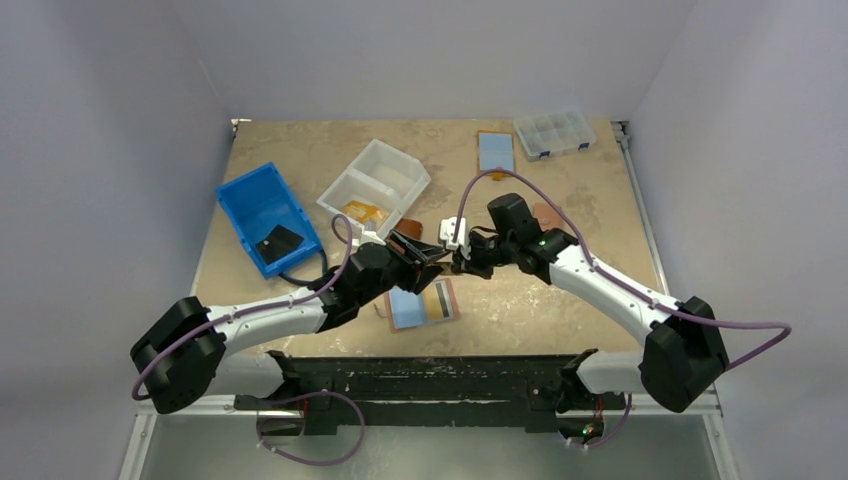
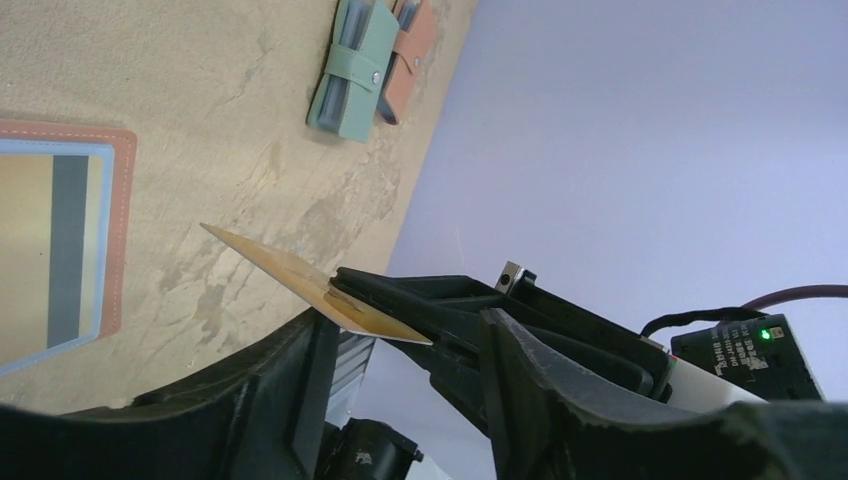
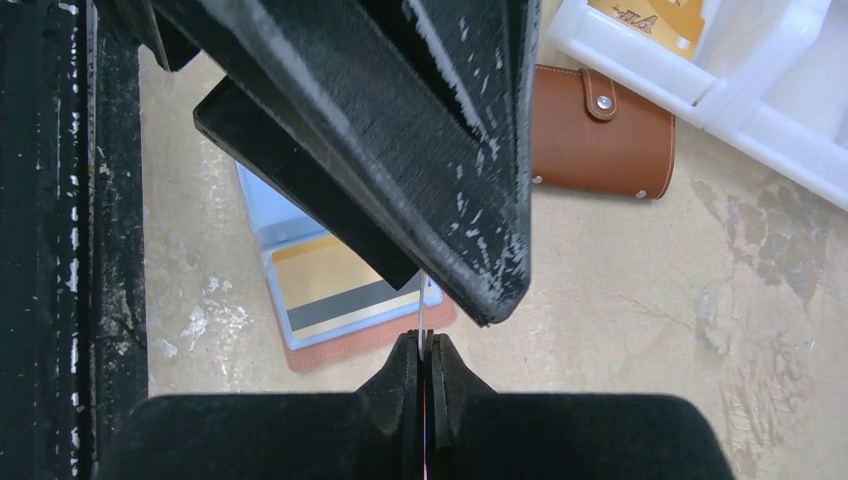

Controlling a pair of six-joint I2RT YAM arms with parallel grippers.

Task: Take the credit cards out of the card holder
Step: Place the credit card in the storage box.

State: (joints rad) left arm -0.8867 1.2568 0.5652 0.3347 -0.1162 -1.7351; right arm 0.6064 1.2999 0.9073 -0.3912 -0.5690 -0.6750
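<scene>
**Item 1, room.** I am seeing both grippers meeting tip to tip above the middle of the table (image 1: 560, 290). They are hanging over the open card holder (image 2: 122, 230), which is lying flat towards the near edge. Bare tabletop is showing to its right. The white bin (image 1: 405, 175) and blue bin (image 1: 262, 195) are crowding the left and far side.

**Item 2, right gripper (image 3: 422, 345).** Its fingers are pressing together on a credit card (image 2: 290, 275), which is hanging edge-on off the table, outside the holder.

**Item 3, left gripper (image 1: 432, 256).** Its fingers are standing partly apart, straddling that card's end. I cannot tell whether they are touching it.

**Item 4, writing.** I am finding white print on a small circuit board (image 2: 745, 350) beside a green light, too small to read.

**Item 5, materials.**
- The held card is looking thin, stiff and gold.
- A second gold card (image 3: 330, 285) with a dark stripe is sitting in the holder's light-blue panel, inside a stitched tan border.
- A brown leather snap case (image 3: 600, 135) is lying just beside the white bin.
</scene>
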